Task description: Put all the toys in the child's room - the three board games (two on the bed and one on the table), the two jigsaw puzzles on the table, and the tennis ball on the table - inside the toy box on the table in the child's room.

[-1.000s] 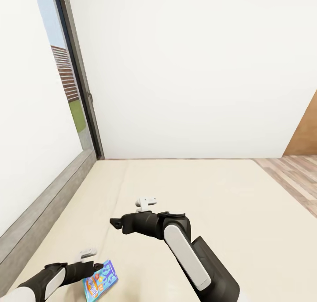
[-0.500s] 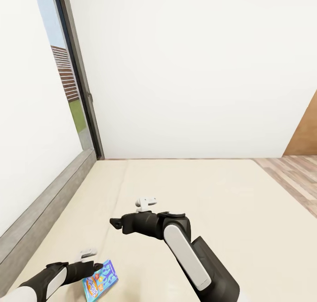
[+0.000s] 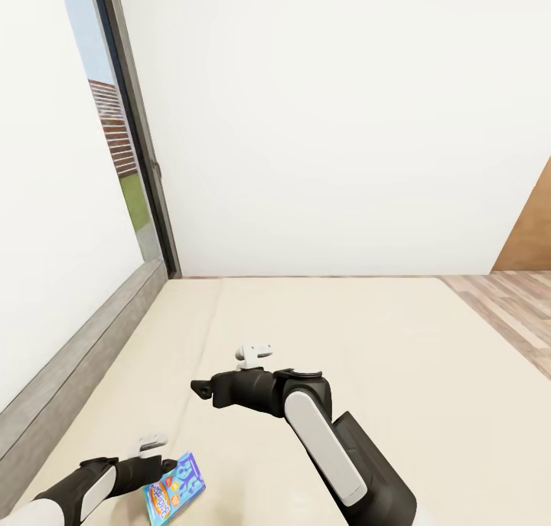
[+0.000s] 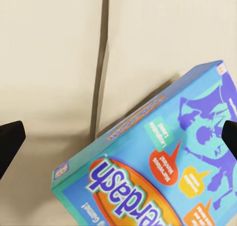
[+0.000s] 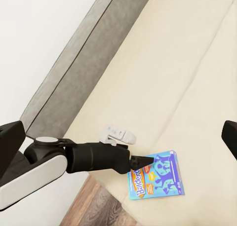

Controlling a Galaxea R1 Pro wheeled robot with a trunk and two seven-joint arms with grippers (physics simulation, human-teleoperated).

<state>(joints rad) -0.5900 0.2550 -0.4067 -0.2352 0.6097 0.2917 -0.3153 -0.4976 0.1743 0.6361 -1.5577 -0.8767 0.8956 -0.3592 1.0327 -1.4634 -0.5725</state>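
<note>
While flat on the bed, blue board game askew beneath wide-spread left end effector.

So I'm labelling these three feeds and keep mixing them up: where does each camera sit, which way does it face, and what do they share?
Head view: from the robot's head, looking forward and down over the bed toward a white wall; both arms show, the left claw at the blue board game.
Left wrist view: by the left claw, facing down onto the blue board game; dark fingertips at the picture's edges.
Right wrist view: by the right claw, facing the left arm and headboard.
Shared: all three show the blue board game on the mattress.
</note>
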